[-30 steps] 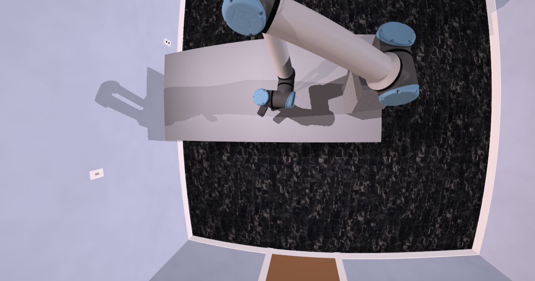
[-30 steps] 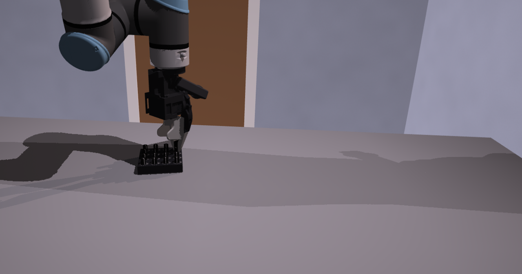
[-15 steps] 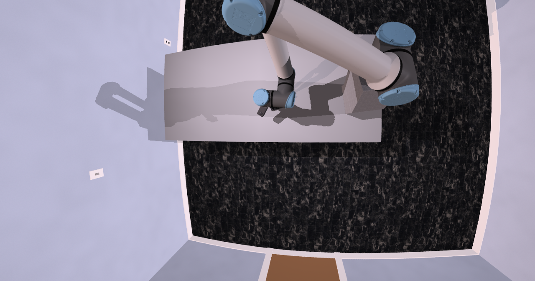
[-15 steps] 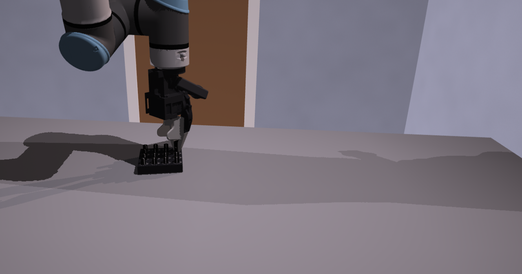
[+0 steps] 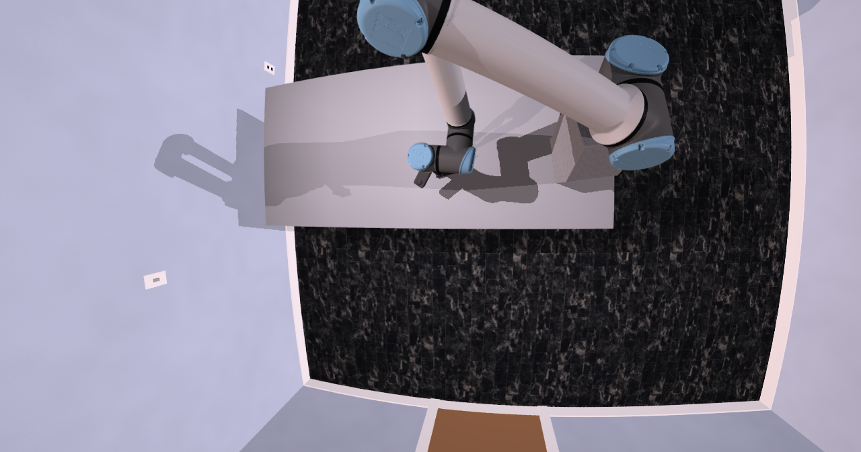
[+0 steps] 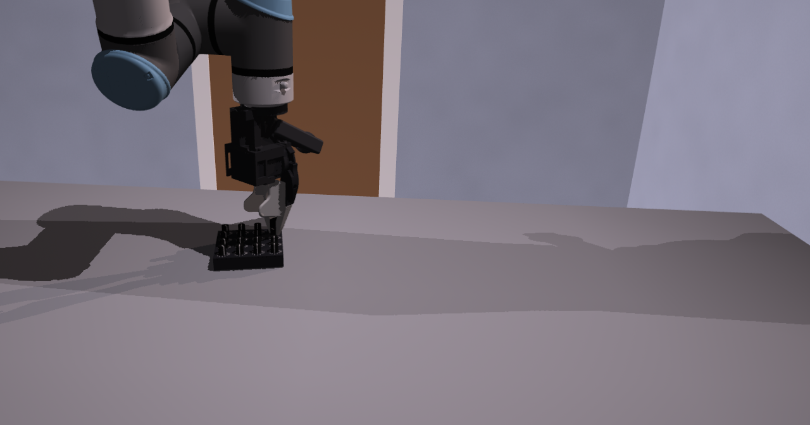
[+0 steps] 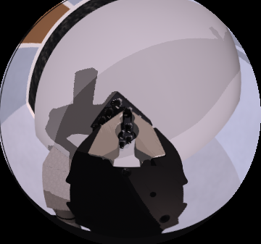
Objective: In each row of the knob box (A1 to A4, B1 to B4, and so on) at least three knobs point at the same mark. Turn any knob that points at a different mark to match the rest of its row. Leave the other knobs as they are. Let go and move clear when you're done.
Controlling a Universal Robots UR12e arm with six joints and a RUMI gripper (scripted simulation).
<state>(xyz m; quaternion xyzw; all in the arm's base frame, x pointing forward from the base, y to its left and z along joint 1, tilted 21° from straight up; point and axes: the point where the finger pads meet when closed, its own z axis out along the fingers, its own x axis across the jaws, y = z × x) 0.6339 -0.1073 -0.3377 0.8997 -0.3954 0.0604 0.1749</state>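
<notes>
The black knob box [image 6: 249, 262] [image 7: 117, 95] stands on the table, with rows of upright black knobs. My gripper [image 6: 275, 230] [image 7: 127, 112] points down at the box's far right corner in the exterior view. Its pale fingertips [image 6: 273, 222] are nearly together, one on each side of a corner knob [image 7: 127, 112], and it looks shut on that knob. Other knobs show beside and between the fingers in the wrist view. The marks and the knobs' pointing directions are too dark and small to read. In the top view the arm hides the box.
The pale table [image 5: 337, 111] [image 6: 453, 360] carries the box and, at the right in the top view, a blocky pedestal [image 5: 566, 154] beneath the arm's base. Neighbouring knobs [image 6: 257, 229] stand close beside the fingers. Arm shadows fall across the box and table.
</notes>
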